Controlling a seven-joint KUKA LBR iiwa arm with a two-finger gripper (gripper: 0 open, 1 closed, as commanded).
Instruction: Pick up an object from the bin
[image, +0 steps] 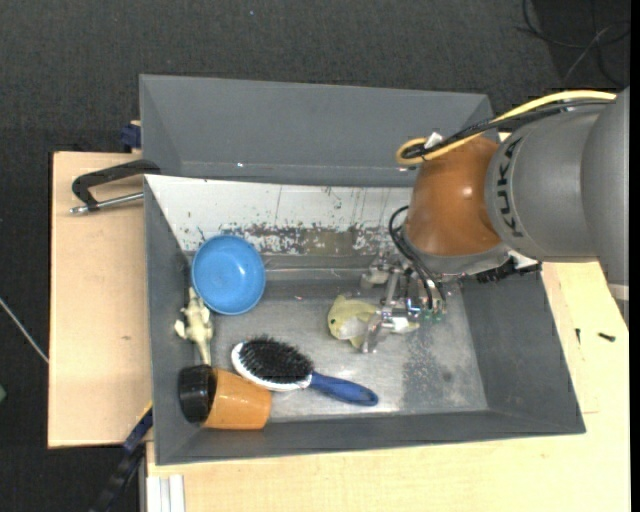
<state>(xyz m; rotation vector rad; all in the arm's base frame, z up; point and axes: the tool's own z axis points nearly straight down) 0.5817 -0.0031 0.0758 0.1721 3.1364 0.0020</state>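
My gripper (385, 322) reaches down into the middle of the bin, its metal fingers right beside a small pale yellowish-green lumpy thing (347, 318). The fingers touch or overlap that thing's right side; a grip on it cannot be made out. A hairbrush (290, 368) with a white head, black bristles and a blue handle lies just below and to the left, near the bin's front.
A blue bowl (229, 274) stands at the left back. A small cream figure (194, 324) leans on the left wall. An orange cup with a black end (225, 399) lies in the front left corner. The arm's orange cover hangs over the bin's right back.
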